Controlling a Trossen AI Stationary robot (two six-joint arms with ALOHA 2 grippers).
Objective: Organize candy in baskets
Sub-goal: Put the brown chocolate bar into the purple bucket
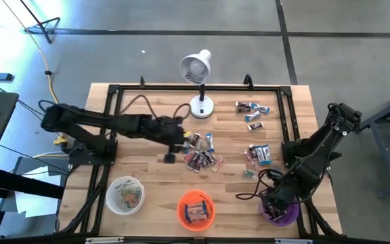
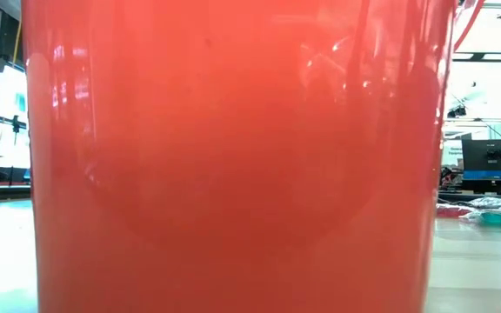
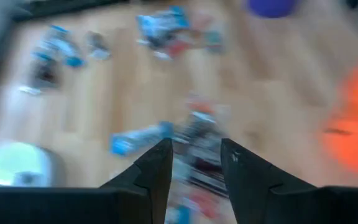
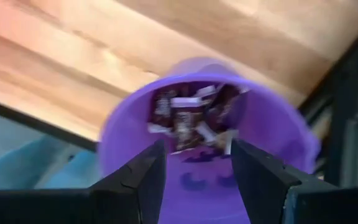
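Candy (image 1: pixel 200 158) lies in loose heaps mid-desk, some already in the three baskets along the near edge.
The left hand (image 3: pixel 195 163) hovers over the middle heap, fingers apart, empty. The right hand (image 4: pixel 197 165) hangs open above the purple basket (image 4: pixel 272 130) with brown candies inside.

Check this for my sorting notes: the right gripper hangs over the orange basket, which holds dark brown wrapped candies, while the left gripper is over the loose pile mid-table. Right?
One thing is wrong: the right gripper hangs over the purple basket, not the orange one, as the right wrist view shows. It does hold dark brown candies. The left gripper is over the loose pile mid-table.
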